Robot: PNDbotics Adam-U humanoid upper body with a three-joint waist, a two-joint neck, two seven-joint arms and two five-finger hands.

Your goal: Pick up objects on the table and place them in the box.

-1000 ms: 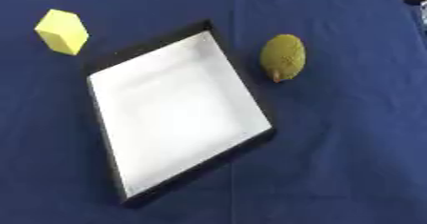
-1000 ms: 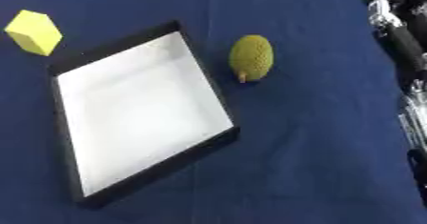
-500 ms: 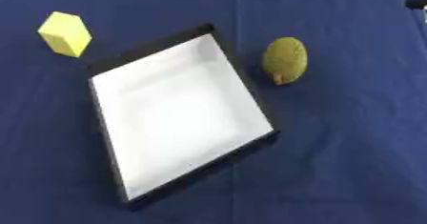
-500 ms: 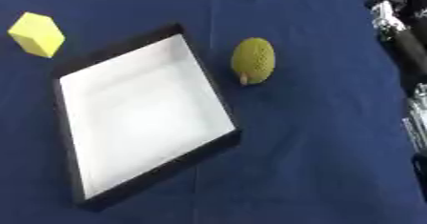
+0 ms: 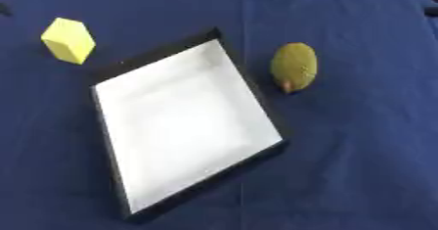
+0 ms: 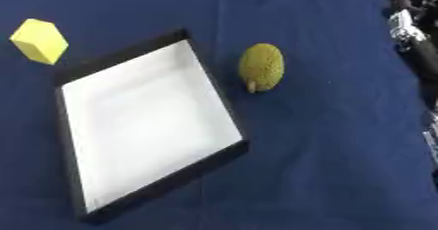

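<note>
While the black-walled, white-floored box (image 5: 184, 126) sits askew on the blue-clothed counter (image 5: 359, 150), nothing lies inside.
Yellow block (image 5: 68, 40) far-left; bumpy green fruit (image 6: 261, 67) just right. Right arm (image 6: 415, 23) at edge; hand state: cannot tell.

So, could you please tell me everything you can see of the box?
The box is a shallow rectangular tray with low black walls and a plain white floor, open on top and empty. It lies flat on the blue cloth, turned askew, one corner pointing away. The yellow block lies off its far left, the green fruit just right; neither touches it.
</note>
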